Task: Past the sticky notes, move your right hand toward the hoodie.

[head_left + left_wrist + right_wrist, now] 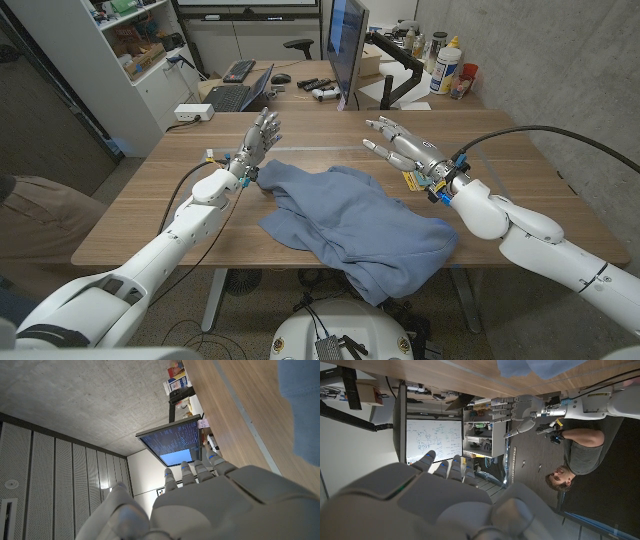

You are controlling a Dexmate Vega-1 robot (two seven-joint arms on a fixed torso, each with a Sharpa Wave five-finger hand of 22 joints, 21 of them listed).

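Your right hand (400, 145) hovers with fingers spread and nothing in it — just beyond the far right edge of the blue hoodie (355, 225), bare table (520, 190) to its right. Your left hand (258, 135) points level and forward, fingers apart and holding nothing, at the hoodie's far left corner.

A blue hoodie (355, 225) is seen crumpled and spread across the middle of the wooden table, one end draped over the near edge. Its folded upper part is bunched toward the far left side.
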